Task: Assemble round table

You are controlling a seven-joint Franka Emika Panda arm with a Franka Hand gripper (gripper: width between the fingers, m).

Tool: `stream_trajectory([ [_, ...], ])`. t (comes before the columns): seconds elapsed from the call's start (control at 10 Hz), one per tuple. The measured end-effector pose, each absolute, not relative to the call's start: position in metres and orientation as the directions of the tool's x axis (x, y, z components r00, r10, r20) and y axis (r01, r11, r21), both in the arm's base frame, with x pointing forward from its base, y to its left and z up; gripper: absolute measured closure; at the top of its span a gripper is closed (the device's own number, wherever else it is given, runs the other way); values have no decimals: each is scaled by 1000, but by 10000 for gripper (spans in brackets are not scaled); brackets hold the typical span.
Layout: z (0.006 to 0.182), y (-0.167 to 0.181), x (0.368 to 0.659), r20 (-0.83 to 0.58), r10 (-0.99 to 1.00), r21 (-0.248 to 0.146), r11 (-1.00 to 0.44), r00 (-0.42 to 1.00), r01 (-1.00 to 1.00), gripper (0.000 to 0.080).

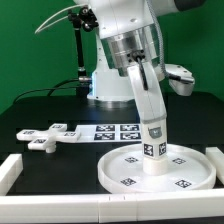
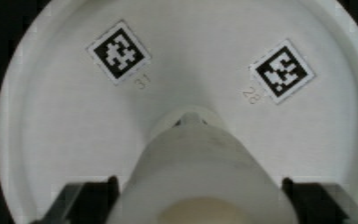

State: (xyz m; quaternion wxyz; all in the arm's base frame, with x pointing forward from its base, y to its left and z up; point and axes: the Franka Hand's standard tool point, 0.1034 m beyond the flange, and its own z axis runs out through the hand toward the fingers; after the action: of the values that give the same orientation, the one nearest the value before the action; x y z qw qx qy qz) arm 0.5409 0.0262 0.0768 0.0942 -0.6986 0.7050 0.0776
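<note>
While the gripper (image 1: 141, 72) is clenched on the upper end of the short thick leg (image 1: 150, 120), the leg's foot sits at the middle of the big rimmed round disc (image 1: 195, 176), which lies flat at the near side of the black table (image 1: 40, 105). And look, the leg stands upright; it is the hand above it that leans, its top tipped toward the exterior view's left. The leg has no lean to fix. By the look of it this is the seating step, and the leg is already upright over the disc's centre, with the gripper about to let go. In the wrist view the fingers (image 2: 91, 196) flank the leg (image 2: 197, 160) on both sides, with two tags (image 2: 121, 52) on the disc (image 2: 194, 40) beyond it. Whether the foot has found a socket cannot be told. The cross-shaped base (image 1: 45, 137) lies well apart on the exterior view's left, beside the marker board (image 1: 115, 130).
</note>
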Motion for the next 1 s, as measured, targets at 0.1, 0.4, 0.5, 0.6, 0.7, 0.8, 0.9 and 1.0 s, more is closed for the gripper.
stream_trajectory([
  [0.1, 77, 27, 541, -240, -970, -29, -28, 34, -999, 233],
  [0.4, 80, 30, 544, -225, -911, -83, -335, 345, -938, 154],
  [0.5, 82, 34, 545, -205, -877, -94, -424, 434, -901, 154],
  [0.6, 81, 35, 545, -197, -839, -110, -496, 508, -861, 151],
  [0.7, 81, 35, 545, -187, -794, -126, -565, 579, -815, 151],
  [0.8, 81, 35, 545, -178, -757, -137, -614, 629, -778, 151],
  [0.9, 81, 35, 545, -163, -705, -147, -675, 690, -723, 151],
  [1.0, 82, 35, 545, -124, -585, -149, -787, 801, -598, 151],
])
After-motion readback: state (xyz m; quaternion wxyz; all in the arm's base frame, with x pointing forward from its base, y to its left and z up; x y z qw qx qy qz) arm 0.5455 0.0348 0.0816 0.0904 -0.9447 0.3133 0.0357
